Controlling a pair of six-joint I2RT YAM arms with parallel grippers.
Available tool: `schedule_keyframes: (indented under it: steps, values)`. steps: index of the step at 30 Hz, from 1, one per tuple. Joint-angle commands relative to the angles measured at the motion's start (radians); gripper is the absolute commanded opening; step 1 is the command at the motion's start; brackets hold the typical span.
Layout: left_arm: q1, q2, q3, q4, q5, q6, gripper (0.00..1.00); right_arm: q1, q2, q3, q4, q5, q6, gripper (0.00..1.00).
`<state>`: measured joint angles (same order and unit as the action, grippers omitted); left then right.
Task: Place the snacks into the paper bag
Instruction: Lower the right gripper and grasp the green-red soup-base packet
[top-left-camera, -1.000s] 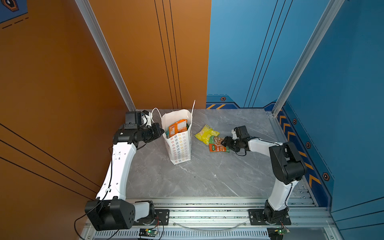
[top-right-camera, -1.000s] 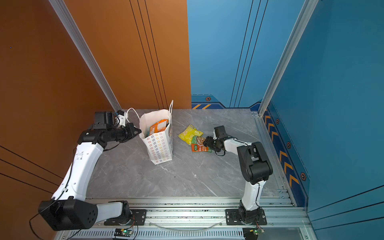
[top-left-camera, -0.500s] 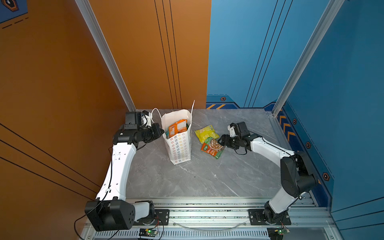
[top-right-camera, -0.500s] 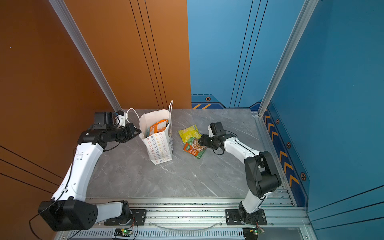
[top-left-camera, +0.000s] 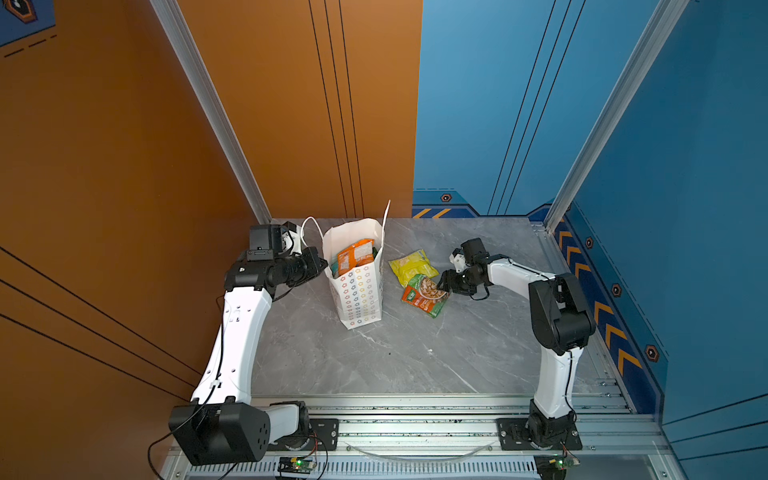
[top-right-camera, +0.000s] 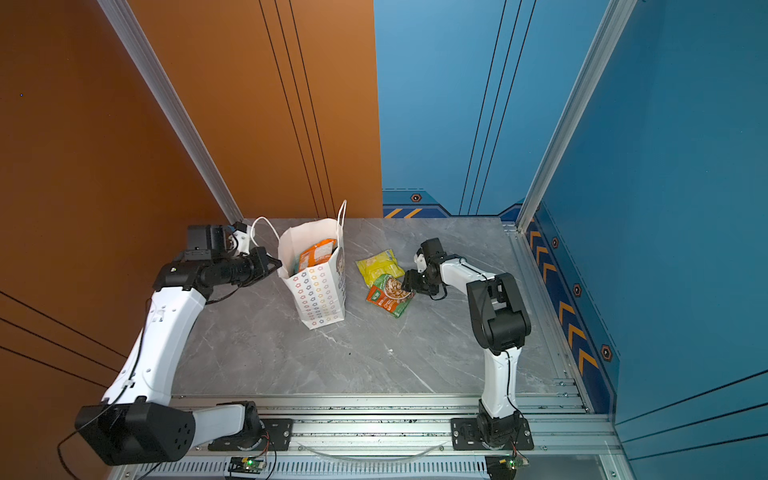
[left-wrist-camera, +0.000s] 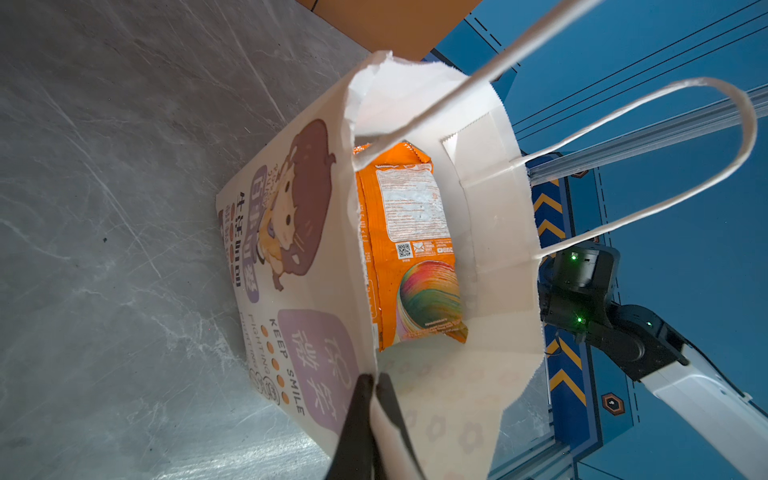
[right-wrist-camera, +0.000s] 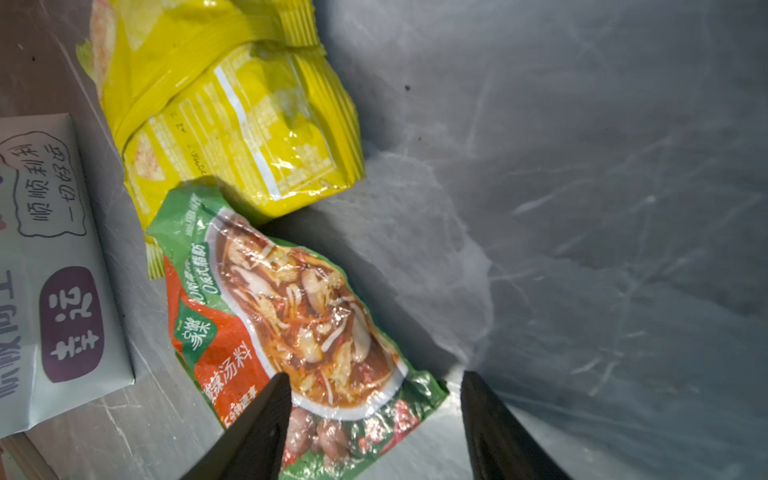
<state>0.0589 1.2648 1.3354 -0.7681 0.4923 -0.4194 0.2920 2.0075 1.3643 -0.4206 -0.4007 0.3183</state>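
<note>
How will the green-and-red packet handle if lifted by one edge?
Probably floppy: the green-and-red packet looks like thin, wrinkled film, so it should droop from a pinched edge. Its glossy surface shows glare, so it may slip from the open right gripper. Likely light: it lies nearly flat.

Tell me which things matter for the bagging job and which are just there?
Part of the job: paper bag, orange packet inside it, yellow packet, green-and-red packet, left gripper pinching the bag's rim, open right gripper.
Just there: grey table, metal rail.
</note>
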Motion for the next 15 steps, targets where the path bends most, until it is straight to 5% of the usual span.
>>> schedule_keyframes:
  steps: [1, 15]
  values:
    - [0.004, -0.018, 0.000, 0.010, 0.029, -0.007, 0.01, 0.015, 0.012, -0.014, -0.037, -0.058, -0.027, 0.65]
    - [0.004, -0.007, 0.005, 0.011, 0.028, -0.003, 0.01, 0.224, -0.115, -0.179, 0.060, -0.145, 0.083, 0.65]
